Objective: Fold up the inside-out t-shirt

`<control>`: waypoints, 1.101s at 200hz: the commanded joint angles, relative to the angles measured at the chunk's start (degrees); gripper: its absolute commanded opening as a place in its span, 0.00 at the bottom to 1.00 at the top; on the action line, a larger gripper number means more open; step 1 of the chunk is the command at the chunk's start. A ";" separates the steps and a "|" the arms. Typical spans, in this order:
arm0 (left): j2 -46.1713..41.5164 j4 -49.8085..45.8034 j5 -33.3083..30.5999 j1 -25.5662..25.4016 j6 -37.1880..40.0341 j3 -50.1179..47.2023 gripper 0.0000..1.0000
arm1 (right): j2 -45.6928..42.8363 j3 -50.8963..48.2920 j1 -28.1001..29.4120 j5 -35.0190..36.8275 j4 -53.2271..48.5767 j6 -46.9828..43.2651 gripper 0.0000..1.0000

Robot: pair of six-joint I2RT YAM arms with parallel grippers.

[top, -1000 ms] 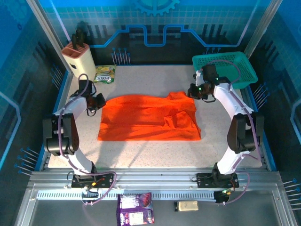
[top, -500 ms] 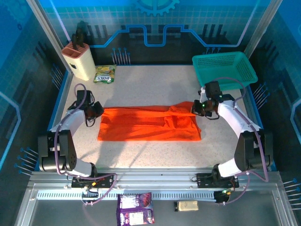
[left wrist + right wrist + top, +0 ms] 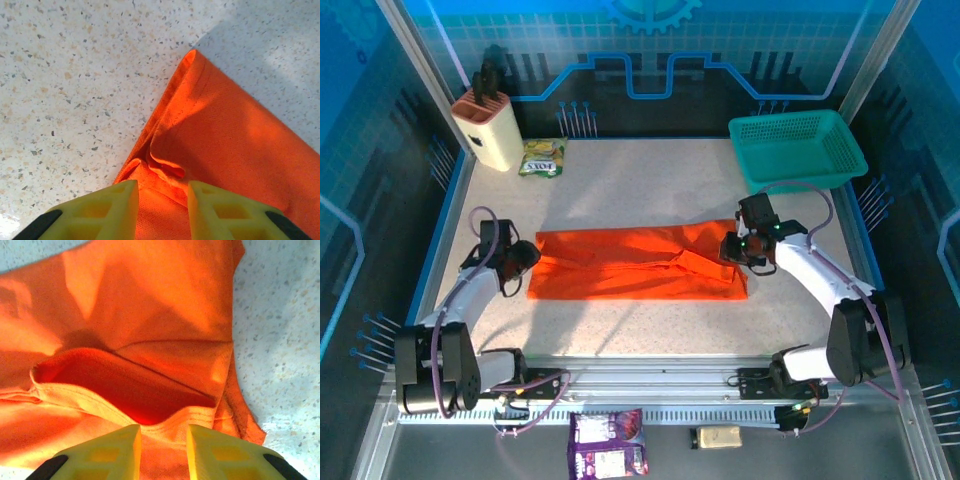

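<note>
I had my grippers over the orange t-shirt (image 3: 635,263) at both ends.

The t-shirt lay on the speckled table (image 3: 640,190) as a long flat band across the middle, folded over on itself. My left gripper (image 3: 525,258) was at the left end. Its two yellow fingers (image 3: 115,205) were part open, with no cloth pinched between them. My right gripper (image 3: 728,250) was at the right end. Its fingers (image 3: 120,445) were part open too and pinched nothing, and an open pocket of cloth sat just in front of them. The teal basket (image 3: 800,145) was at the far right corner, well apart from the shirt. A beige knife block (image 3: 488,125) stood at the far left corner, with a small yellow-green packet (image 3: 542,157) beside it.
</note>
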 commanded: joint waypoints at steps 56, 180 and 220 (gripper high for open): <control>8.28 -10.70 -0.16 -4.58 3.06 12.11 0.32 | 14.39 15.08 10.39 -10.41 0.25 -5.36 0.35; 13.10 -18.86 -5.02 -4.63 0.96 13.69 0.32 | 23.44 22.88 17.07 -11.13 -0.63 -3.54 0.35; 12.94 -20.00 -5.50 -4.58 -0.91 13.21 0.36 | 21.80 22.03 17.12 -10.18 -1.27 -3.40 0.35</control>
